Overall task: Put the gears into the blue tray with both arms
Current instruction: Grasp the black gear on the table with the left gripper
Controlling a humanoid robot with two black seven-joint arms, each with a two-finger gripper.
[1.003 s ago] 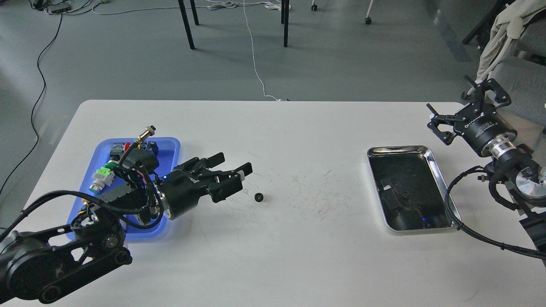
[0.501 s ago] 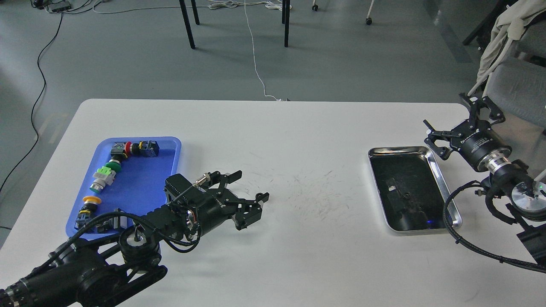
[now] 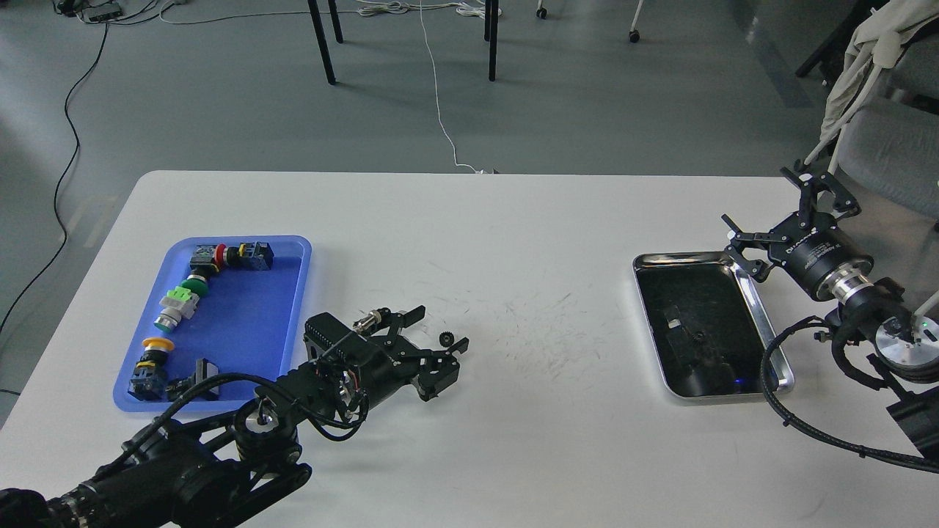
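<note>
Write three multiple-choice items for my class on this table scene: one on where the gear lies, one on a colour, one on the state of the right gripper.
1. Where is the gear?
A. In the blue tray
B. On the table between the left gripper's fingertips
C. On the floor

2. What colour is the tray that holds the push-button switches?
A. Blue
B. Red
C. Yellow

3. How is the right gripper?
A. Shut on a switch
B. Lying inside the blue tray
C. Open and empty, near the steel tray's far right corner

Answers:
1. B: the small black wheel sits on the white table, in the gap of the left gripper.
2. A: its floor and rim are bright blue.
3. C: its fingers are spread with nothing between them, beside the steel tray.
</note>
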